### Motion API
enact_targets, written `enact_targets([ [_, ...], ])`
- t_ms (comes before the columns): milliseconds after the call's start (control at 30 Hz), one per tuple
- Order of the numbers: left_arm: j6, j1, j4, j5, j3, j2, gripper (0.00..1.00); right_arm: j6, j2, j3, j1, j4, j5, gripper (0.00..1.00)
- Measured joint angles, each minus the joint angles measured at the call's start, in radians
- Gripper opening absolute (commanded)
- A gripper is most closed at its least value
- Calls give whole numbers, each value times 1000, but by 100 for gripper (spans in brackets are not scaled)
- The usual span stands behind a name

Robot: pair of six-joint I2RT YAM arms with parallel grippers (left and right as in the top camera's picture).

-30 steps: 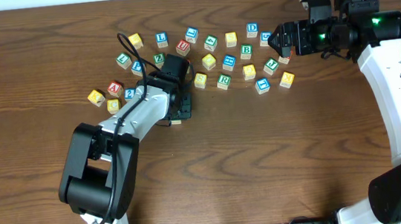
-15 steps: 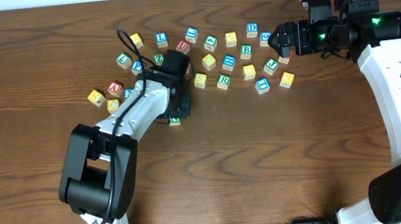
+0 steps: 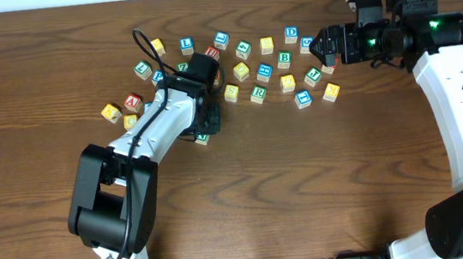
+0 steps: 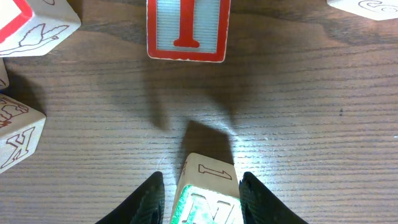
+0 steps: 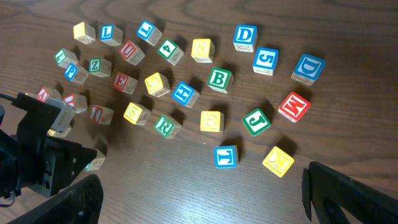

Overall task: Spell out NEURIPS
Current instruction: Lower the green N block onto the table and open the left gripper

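A pale cube with a green N (image 4: 205, 199) rests on the wood between the fingers of my left gripper (image 4: 202, 180). A small gap shows beside the left finger, so the jaws stand slightly open around it. Overhead, that cube (image 3: 202, 138) lies just in front of the scattered cubes, under the left gripper (image 3: 203, 125). A red I cube (image 4: 188, 28) sits a little beyond it. A red U (image 5: 129, 50), a red E (image 5: 124, 81) and a green R (image 5: 166, 125) lie among the scatter. My right gripper (image 5: 205, 199) hangs wide open above the scatter's right end, holding nothing.
Other lettered cubes are spread in a band across the back of the table, among them a blue D (image 5: 245, 36), a red M (image 5: 293, 106), a yellow K (image 5: 278, 160) and a green J (image 5: 255, 121). Bare wood (image 3: 307, 190) stretches in front of them.
The left gripper's fingers have eased apart a little around the N cube and the wrist has shifted slightly back. The cube stays on the table. The right arm has not moved.
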Motion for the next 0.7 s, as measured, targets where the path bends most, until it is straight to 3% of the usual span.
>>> enact_targets([
  [700, 70, 0, 3, 46, -7, 0, 41, 0, 0, 0, 0, 0, 0, 99],
])
